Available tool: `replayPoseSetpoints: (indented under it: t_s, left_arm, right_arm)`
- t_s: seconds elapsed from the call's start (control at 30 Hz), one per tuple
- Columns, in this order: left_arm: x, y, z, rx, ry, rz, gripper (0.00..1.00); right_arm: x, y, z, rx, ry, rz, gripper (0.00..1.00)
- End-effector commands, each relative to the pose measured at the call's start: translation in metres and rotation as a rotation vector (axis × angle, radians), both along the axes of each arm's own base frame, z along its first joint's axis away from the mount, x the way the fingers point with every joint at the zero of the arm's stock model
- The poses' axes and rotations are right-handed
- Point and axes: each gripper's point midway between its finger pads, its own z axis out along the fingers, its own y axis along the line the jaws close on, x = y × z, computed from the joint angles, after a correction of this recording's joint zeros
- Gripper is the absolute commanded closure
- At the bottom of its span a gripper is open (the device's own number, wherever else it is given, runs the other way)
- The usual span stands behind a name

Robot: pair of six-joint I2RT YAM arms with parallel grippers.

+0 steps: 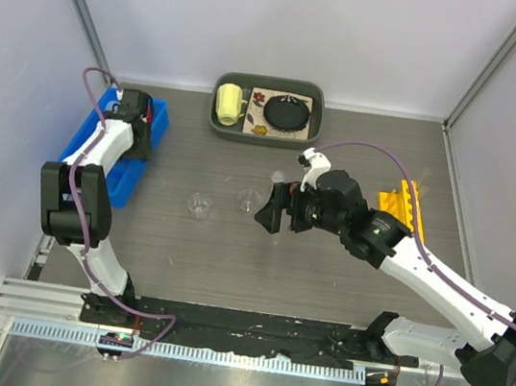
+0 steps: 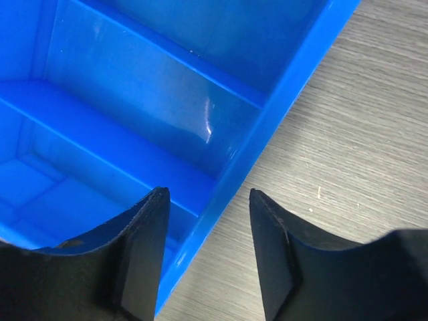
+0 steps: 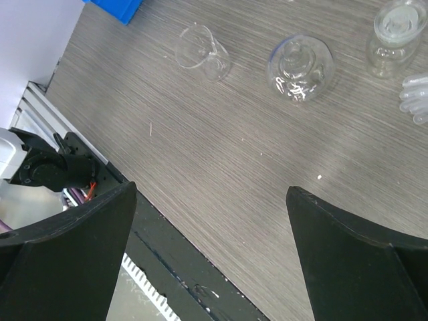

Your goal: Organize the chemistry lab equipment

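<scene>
The left gripper [image 2: 207,197] hangs over the right side of a blue plastic divided bin [image 2: 134,100] at the left edge of the grey wood-grain table [image 1: 210,254]. Its fingers stand partly apart with the bin's outer wall between their pads. In the left wrist view the bin's outer wall runs through the gap, and I cannot tell whether either finger touches it. The compartments that show are bare blue plastic.

The right gripper [image 3: 210,190] is spread as wide as it goes and holds nothing. It hovers over the middle of the table, pointing toward the glassware.

Beyond its fingers, a small clear glass beaker [image 3: 202,52] with a pouring lip stands apart from a round clear glass flask [image 3: 300,68]. Further right is a small clear glass jar [image 3: 394,33]. Pale plastic pipettes [image 3: 416,93] poke in at the right edge of that view, near the jar. All of these sit on the table, outside the bin.

A yellow holed tube rack [image 1: 402,201] lies on the table's right side, partly behind the right arm. At the far edge, a green tray [image 1: 220,121] carries a yellow mug [image 1: 228,103] and a round black disc [image 1: 287,113].
</scene>
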Motion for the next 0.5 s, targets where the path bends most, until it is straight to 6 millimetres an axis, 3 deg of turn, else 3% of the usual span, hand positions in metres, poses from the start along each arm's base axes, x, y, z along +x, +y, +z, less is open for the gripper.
replayPoseSetpoints:
  t_s: [0.0,0.3,0.37,0.4,0.47]
  left_arm:
    - [0.007,0.0,-0.012,0.006,-0.008,-0.009,0.49]
    - [-0.001,-0.013,-0.027,-0.064,0.012,-0.024,0.72]
    - [-0.001,-0.017,-0.022,-0.078,-0.008,-0.029,0.87]
    - [-0.004,-0.02,-0.024,-0.084,-0.004,-0.023,1.0]
    - [-0.013,-0.022,-0.023,-0.091,0.003,-0.016,1.0]
  right_arm:
    - [-0.002,-0.006,-0.004,-0.004,-0.004,-0.02,0.0]
    - [-0.005,-0.011,-0.01,-0.011,0.008,-0.037,0.01]
    - [-0.005,-0.011,-0.011,-0.008,0.011,-0.04,0.0]
    - [-0.006,-0.011,-0.011,-0.005,0.014,-0.042,0.0]
    - [-0.006,-0.012,-0.012,-0.002,0.017,-0.044,0.01]
